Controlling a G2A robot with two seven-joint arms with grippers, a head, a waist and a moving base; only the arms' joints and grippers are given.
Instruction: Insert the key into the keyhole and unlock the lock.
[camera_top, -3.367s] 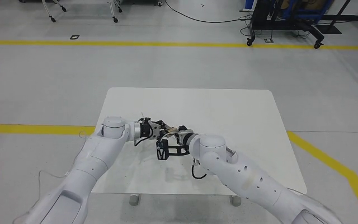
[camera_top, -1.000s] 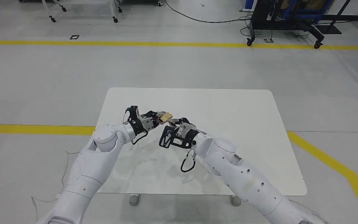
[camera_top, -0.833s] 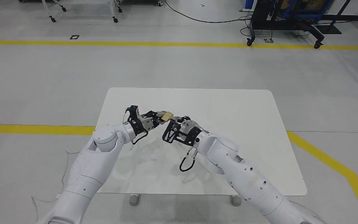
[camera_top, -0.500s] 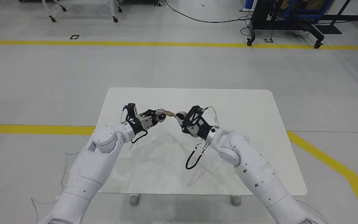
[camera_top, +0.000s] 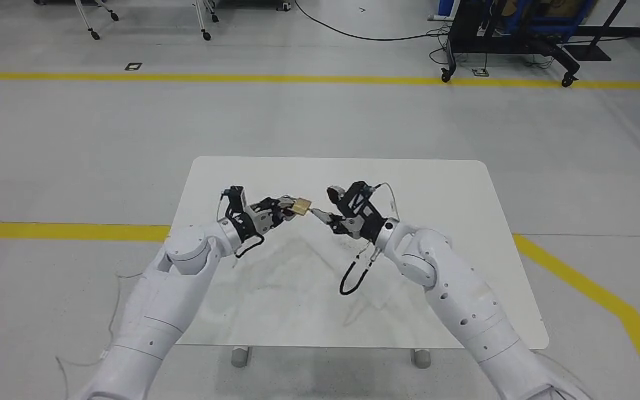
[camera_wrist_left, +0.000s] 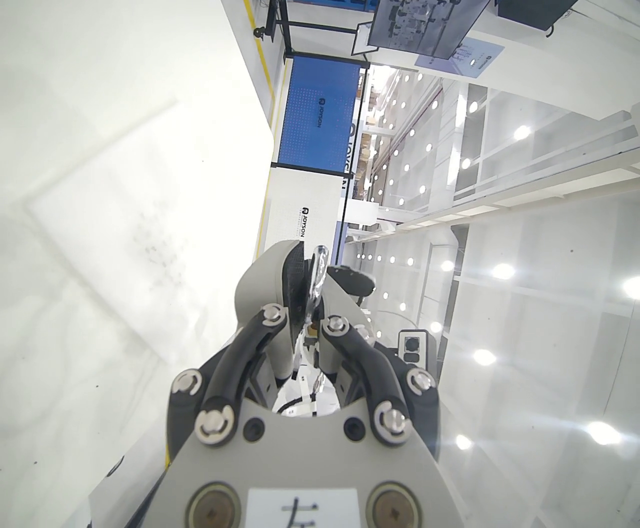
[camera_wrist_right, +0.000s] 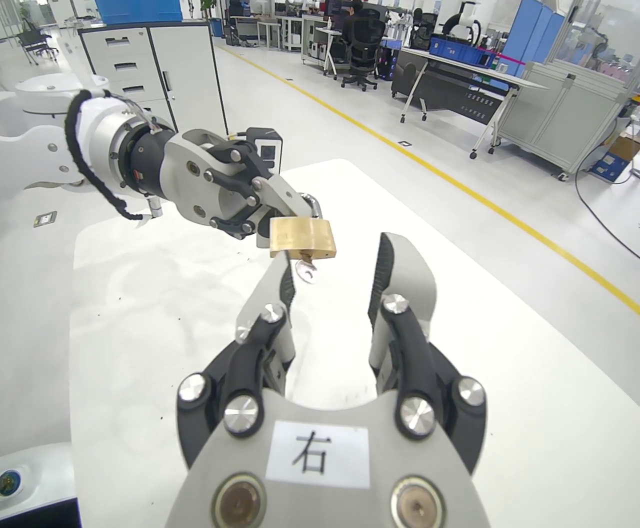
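Note:
A brass padlock (camera_wrist_right: 302, 237) hangs above the white table (camera_wrist_right: 450, 280), and my left gripper (camera_wrist_right: 292, 202) is shut on its silver shackle (camera_wrist_left: 319, 260). A small silver key (camera_wrist_right: 306, 267) sticks out of the keyhole in the lock's underside. My right gripper (camera_wrist_right: 337, 255) is open just short of the lock, one fingertip close beside the key and not touching it. In the top view the padlock (camera_top: 299, 206) sits between the left gripper (camera_top: 283, 209) and the right gripper (camera_top: 326, 210) over the table's middle. I cannot tell whether the shackle has sprung free.
The table (camera_top: 430, 190) is bare around both arms. A black cable (camera_top: 352, 275) loops down from the right forearm. Yellow floor lines run beyond the table's far edge.
Within the last second my right gripper came off the key and drew back to the right, opening. The key stayed in the lock. My left gripper held the lock almost still.

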